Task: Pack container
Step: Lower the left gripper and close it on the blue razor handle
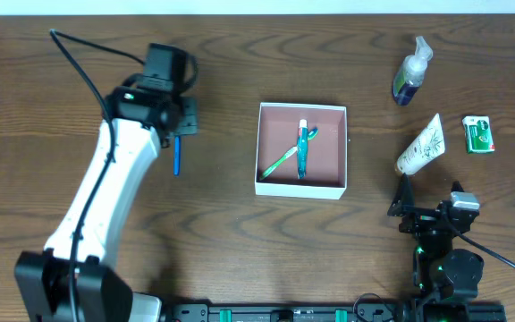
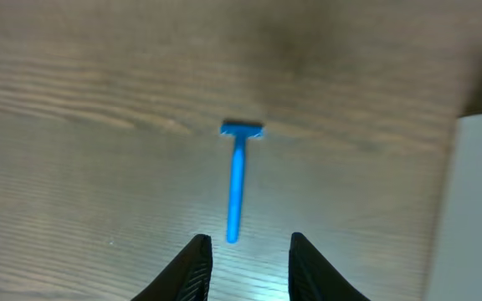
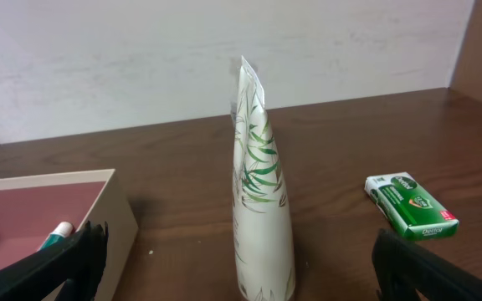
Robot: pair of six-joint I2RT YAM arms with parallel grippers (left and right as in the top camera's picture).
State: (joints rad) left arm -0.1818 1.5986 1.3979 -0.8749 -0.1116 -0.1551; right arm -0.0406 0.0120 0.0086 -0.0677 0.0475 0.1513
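Note:
The container [image 1: 333, 149], a square white-walled box with a pink-brown floor, sits mid-table and holds a green toothbrush [image 1: 280, 163] and a teal-and-white tube [image 1: 303, 145]. To its left a blue razor [image 1: 176, 156] lies flat on the wood. My left gripper [image 1: 179, 127] hovers just beyond the razor's end. In the left wrist view the razor [image 2: 237, 180] lies ahead of the gripper [image 2: 248, 244], whose jaws stand narrowly apart with nothing between them. My right gripper [image 1: 426, 204] stands wide open, and in its wrist view the gripper [image 3: 239, 240] faces a white leaf-print tube [image 3: 260, 184].
The white leaf-print tube [image 1: 420, 145], a green box [image 1: 478, 134] and a pump bottle [image 1: 411, 73] lie at the right. The green box [image 3: 412, 206] lies right of the tube, and the container's wall [image 3: 117, 219] is to its left. The container's white wall [image 2: 475, 209] stands right of the razor.

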